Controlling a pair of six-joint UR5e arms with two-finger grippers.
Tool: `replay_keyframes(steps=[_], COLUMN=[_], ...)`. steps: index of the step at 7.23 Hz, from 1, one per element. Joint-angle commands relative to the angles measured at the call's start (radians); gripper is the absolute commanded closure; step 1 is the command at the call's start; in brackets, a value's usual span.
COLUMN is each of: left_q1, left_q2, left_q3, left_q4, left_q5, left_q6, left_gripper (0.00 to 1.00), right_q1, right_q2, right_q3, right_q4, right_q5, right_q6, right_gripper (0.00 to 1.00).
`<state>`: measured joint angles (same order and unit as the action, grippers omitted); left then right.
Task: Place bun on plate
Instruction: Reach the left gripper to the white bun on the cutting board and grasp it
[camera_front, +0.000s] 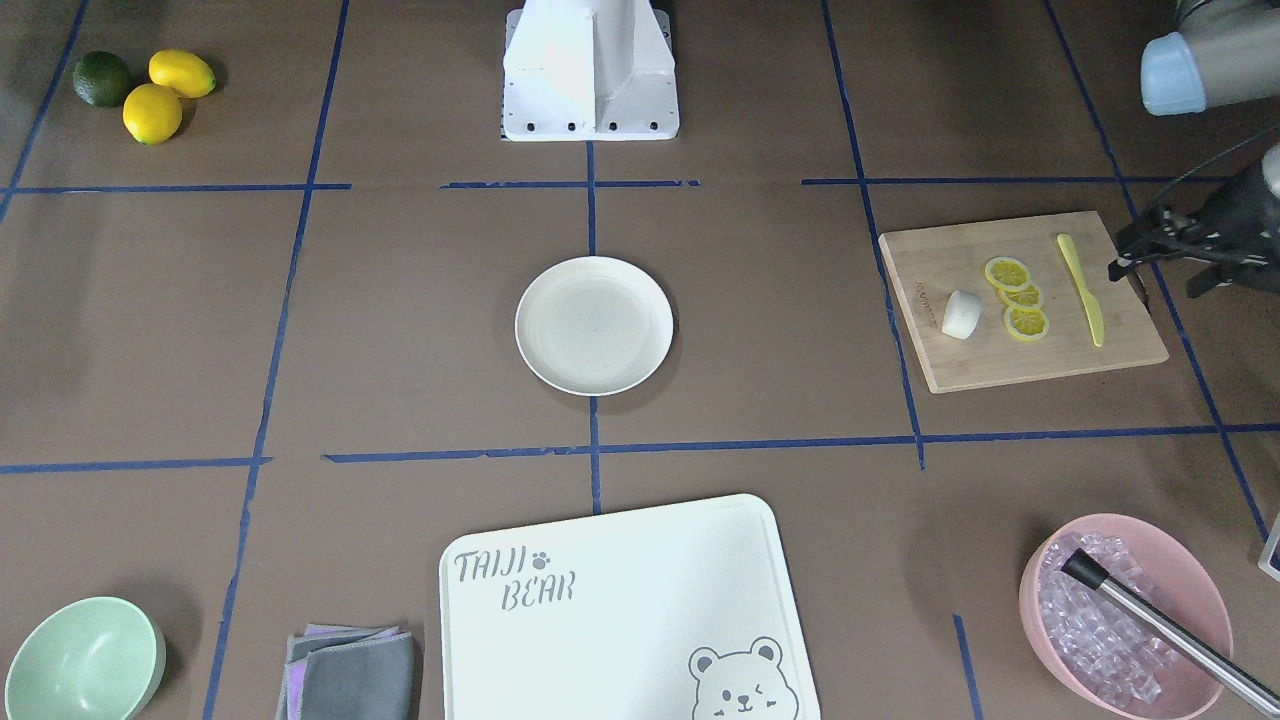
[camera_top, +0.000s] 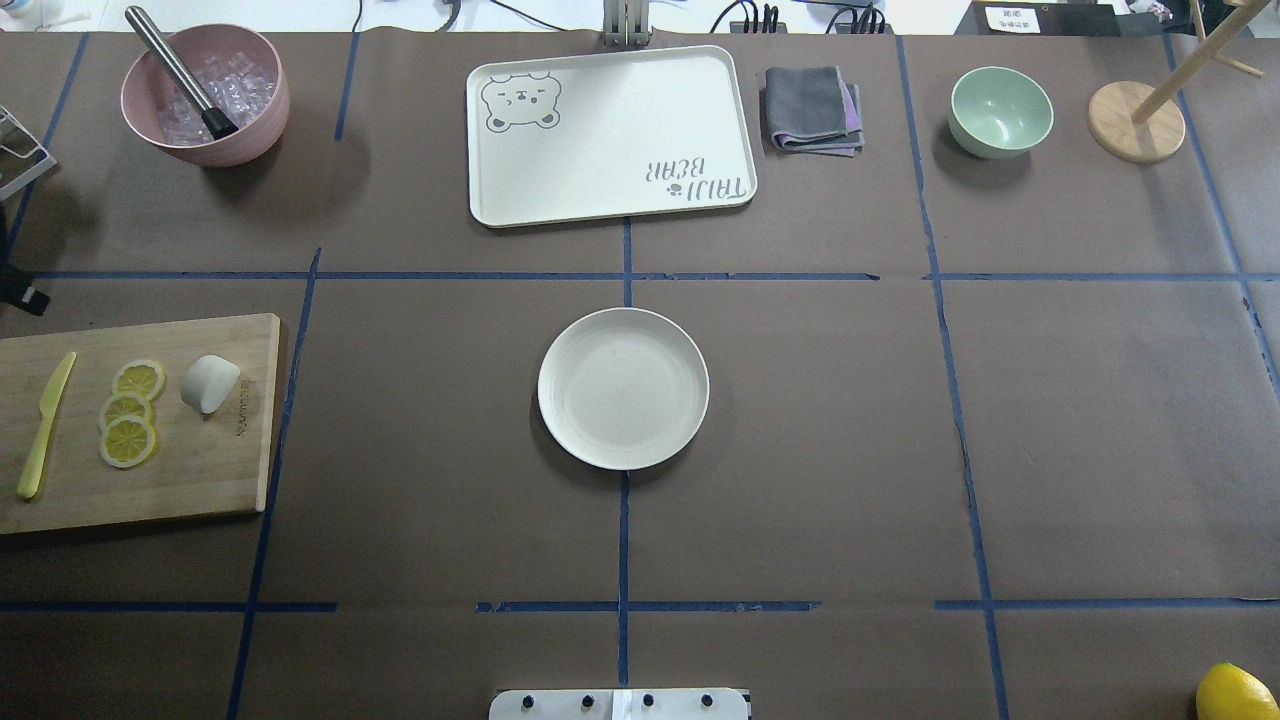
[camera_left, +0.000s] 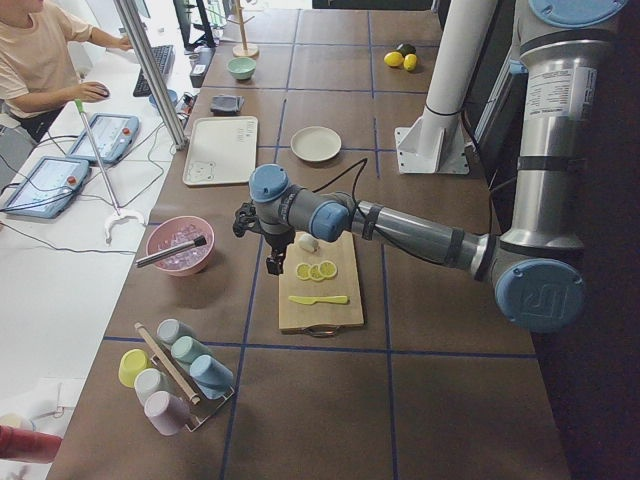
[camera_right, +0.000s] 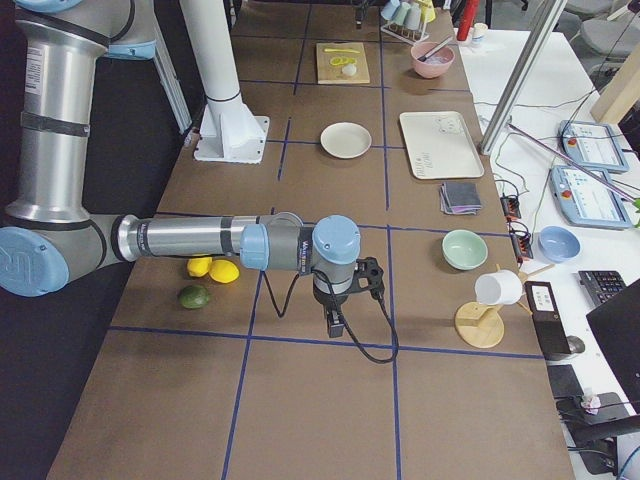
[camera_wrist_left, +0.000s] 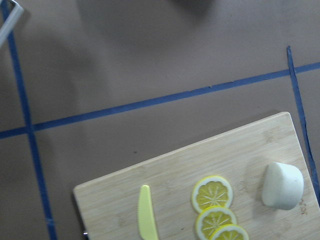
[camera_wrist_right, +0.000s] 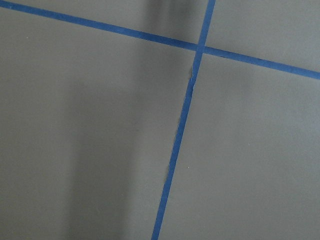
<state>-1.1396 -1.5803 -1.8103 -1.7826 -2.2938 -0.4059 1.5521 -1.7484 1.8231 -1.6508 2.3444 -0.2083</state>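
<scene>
The bun (camera_front: 961, 314) is a small white lump lying on a wooden cutting board (camera_front: 1040, 360), next to three lemon slices (camera_front: 1020, 298). It also shows in the overhead view (camera_top: 209, 383) and the left wrist view (camera_wrist_left: 282, 185). The plate (camera_front: 594, 325), round, cream-white and bare, sits at the table's centre (camera_top: 623, 388). My left gripper (camera_front: 1122, 262) hovers over the board's outer edge, beyond the yellow knife (camera_front: 1082, 290) and apart from the bun; it is wide open. My right gripper (camera_right: 335, 322) hangs over bare table far from both; it is wide open too.
A bear-printed white board (camera_top: 610, 135), a grey cloth (camera_top: 812, 108) and a mint-green bowl (camera_top: 1000, 110) line the far side. A pink bowl of ice (camera_top: 205, 95) holds a metal tool. Whole lemons and a lime (camera_front: 140, 85) lie by the robot base (camera_front: 590, 70).
</scene>
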Motion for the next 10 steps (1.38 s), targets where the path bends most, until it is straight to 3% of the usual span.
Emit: replay_keyframes(steps=[1,2,5,6,7,9,10], left_q1=[0.258,0.323,0.345,0.348,0.348,0.348,0.347], left_q2=[-0.009,-0.017,-0.020,-0.027,-0.036,-0.046,-0.046], left_q3=[0.000,0.023,0.034,0.034,0.045,0.057,0.054], left_q4=[-0.182,-0.196,-0.195,-0.190,-0.187,-0.186,-0.186], left_q5=[0.155,0.186,0.185,0.186,0.188,0.188,0.188], left_q6=[-0.279,-0.277,-0.269,-0.280,-0.280,-0.278,-0.280], left_gripper=[0.00,0.00,0.01,0.36,0.45,0.48,0.70], right_q1=[0.000,0.000,0.000,0.000,0.000,0.000,0.000], right_q2=[0.001,0.004,0.007,0.007,0.007,0.009,0.009], right_q3=[0.004,0.001,0.001,0.004,0.004,0.007,0.008], right_q4=[0.000,0.000,0.000,0.000,0.000,0.000,0.000], right_q5=[0.001,0.000,0.001,0.001,0.001,0.001,0.003], right_q6=[0.001,0.001,0.003,0.004,0.004,0.004,0.006], right_gripper=[0.00,0.00,0.00,0.00,0.00,0.00,0.00])
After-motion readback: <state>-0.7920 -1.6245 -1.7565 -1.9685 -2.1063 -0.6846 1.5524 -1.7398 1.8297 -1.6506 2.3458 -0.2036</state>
